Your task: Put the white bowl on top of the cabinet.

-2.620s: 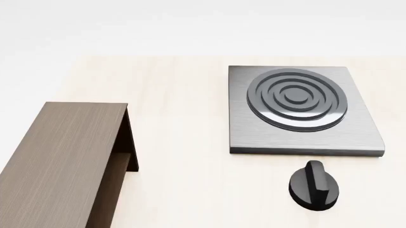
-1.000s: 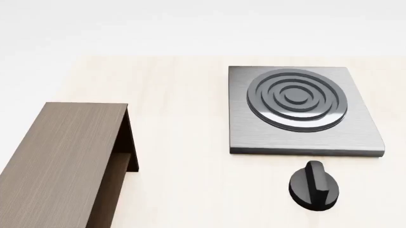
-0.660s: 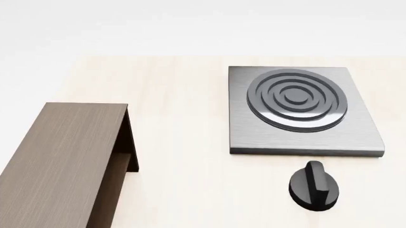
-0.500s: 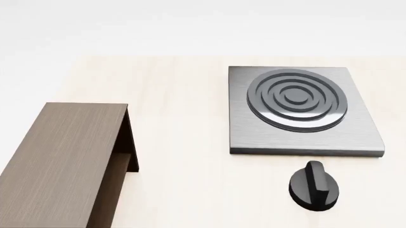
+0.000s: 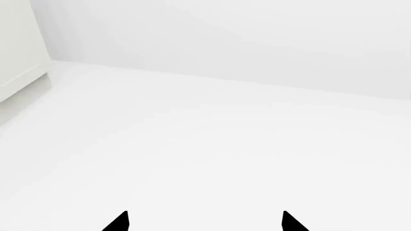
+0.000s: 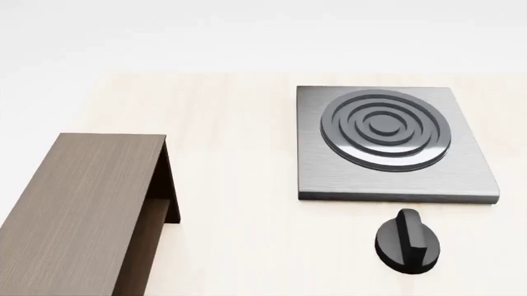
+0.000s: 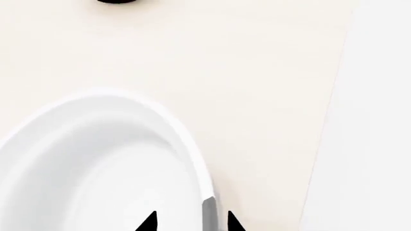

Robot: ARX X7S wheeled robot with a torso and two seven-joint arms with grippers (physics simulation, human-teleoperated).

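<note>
The white bowl [image 7: 96,159] rests on the pale wooden table, seen only in the right wrist view. My right gripper [image 7: 191,222] straddles its thick rim, one fingertip inside the bowl and one outside, jaws drawn in narrow on the wall. The dark brown cabinet [image 6: 78,209] lies at the near left of the head view, its long flat top bare. My left gripper [image 5: 204,221] is open with nothing between its fingers, over a plain white surface away from the table. Neither arm nor the bowl shows in the head view.
A grey square stove plate [image 6: 395,145] with rings sits at the far right of the table. A black knob [image 6: 406,242] stands in front of it. The table's edge [image 7: 327,120] runs close beside the bowl. A white cupboard corner [image 5: 19,53] stands near the left gripper.
</note>
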